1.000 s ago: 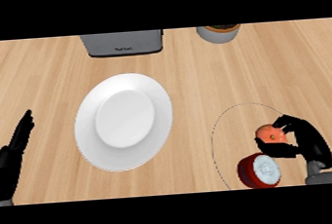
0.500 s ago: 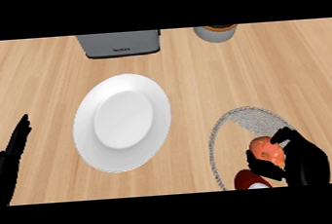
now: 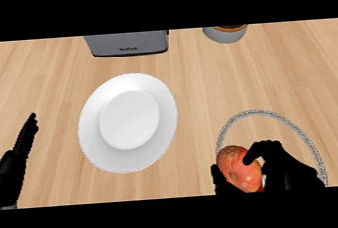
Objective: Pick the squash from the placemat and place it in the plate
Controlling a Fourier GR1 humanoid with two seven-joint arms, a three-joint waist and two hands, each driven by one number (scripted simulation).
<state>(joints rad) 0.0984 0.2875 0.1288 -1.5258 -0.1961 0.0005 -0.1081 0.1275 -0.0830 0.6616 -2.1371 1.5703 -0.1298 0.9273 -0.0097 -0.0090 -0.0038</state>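
Observation:
An orange squash [image 3: 238, 168] is held above the round wood-toned placemat with a pale rim [image 3: 282, 120] at the lower right. My right hand [image 3: 278, 168] curls round the squash, thumb on its left side and fingers over its right. A white plate [image 3: 129, 121] sits at the counter's middle, left of the placemat. My left hand [image 3: 14, 164] rests open at the lower left edge, fingers pointing up, apart from the plate.
A grey toaster-like appliance [image 3: 128, 43] stands at the back centre. A grey cup [image 3: 225, 32] with a dark top stands at the back right. Bare wooden counter [image 3: 235, 76] lies between the plate and the back items.
My right hand has closed round the squash and lifted it off the placemat, moving left and toward the near edge. The red object seen earlier beside the squash no longer shows. The left hand stays put.

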